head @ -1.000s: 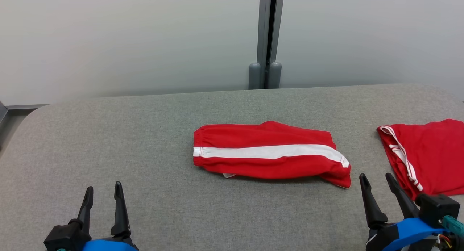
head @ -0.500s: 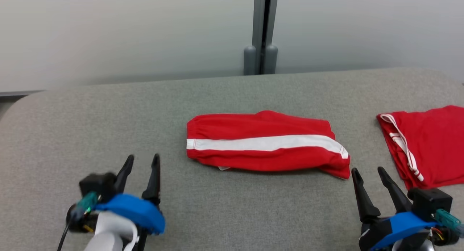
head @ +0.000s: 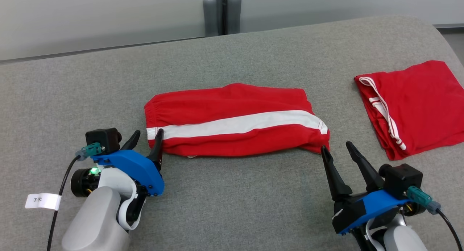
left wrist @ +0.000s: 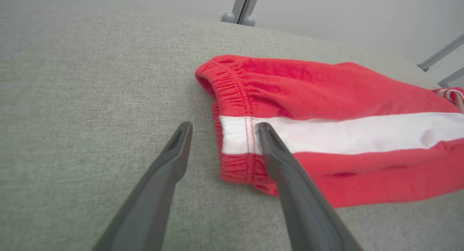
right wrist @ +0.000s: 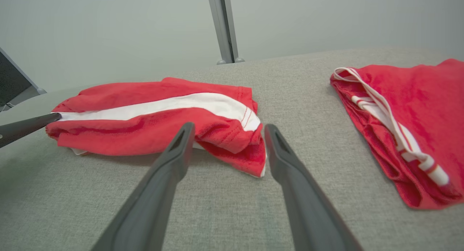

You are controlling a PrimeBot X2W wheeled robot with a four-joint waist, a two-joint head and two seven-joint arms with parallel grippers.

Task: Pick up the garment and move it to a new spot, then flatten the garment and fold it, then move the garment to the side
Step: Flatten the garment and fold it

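Observation:
The garment [head: 232, 120] is a pair of red shorts with a white side stripe, lying folded lengthwise in the middle of the grey fabric table [head: 232, 207]. My left gripper [head: 148, 133] stands open at its elastic waistband end. In the left wrist view the waistband edge [left wrist: 235, 135] lies between the left gripper's [left wrist: 224, 126] fingers, with one finger over the stripe and the other over bare table. My right gripper [head: 335, 147] stands open just short of the hem end [right wrist: 239, 149], holding nothing. The right gripper [right wrist: 229, 127] points at that hem.
A second red garment [head: 417, 102] with white trim lies folded at the table's right side, close to the right arm. A grey post [head: 222, 10] stands behind the far edge. A white tag [head: 43, 200] hangs on the left arm's cable.
The head camera has tilted down, shifting the whole picture. My left arm has come forward and right to the waistband. My right gripper has edged closer to the hem. Both stayed open.

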